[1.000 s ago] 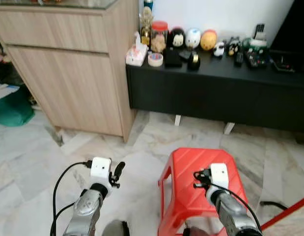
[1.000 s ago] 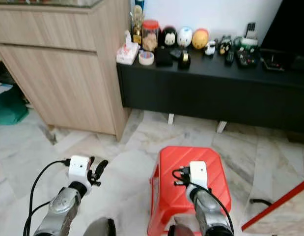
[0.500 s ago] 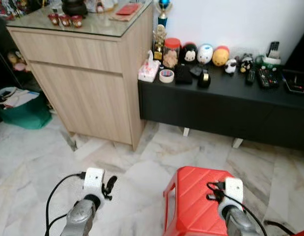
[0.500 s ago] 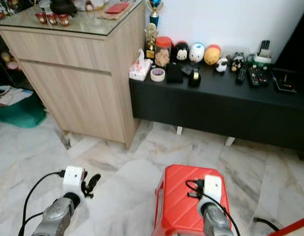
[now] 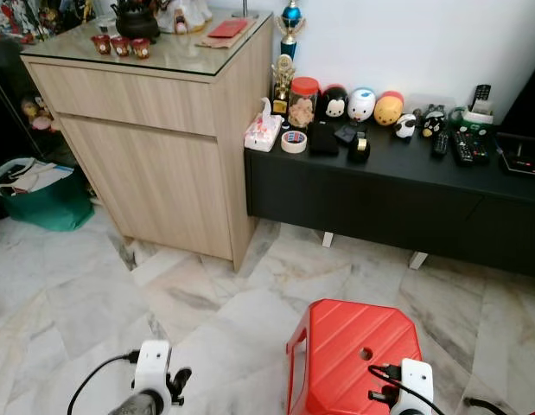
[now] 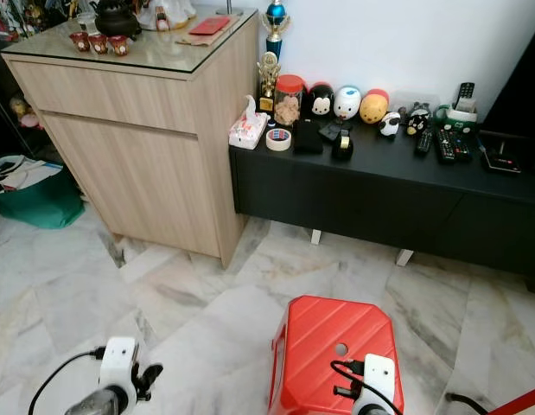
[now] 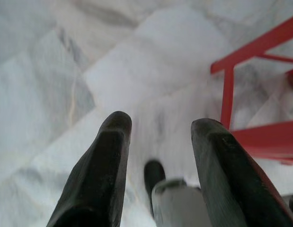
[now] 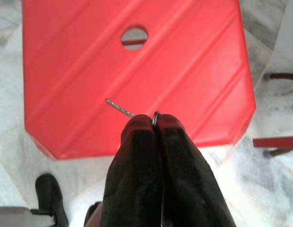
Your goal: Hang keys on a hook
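The right gripper (image 8: 155, 124) was pinched tight on the keys (image 8: 137, 114), held above the red stool (image 8: 89, 80). All you could really see of them was a thin metal ring poking up between the fingertips (image 8: 139, 127) and a slim silvery blade sticking out sideways, pretty tiny. The left gripper (image 7: 158, 125) hung over the marble floor (image 7: 56, 71) with its fingers spread apart, nothing in it. Further off sat a wood cabinet (image 5: 155, 147) and a black console (image 5: 397, 186) crowded with knick-knacks.
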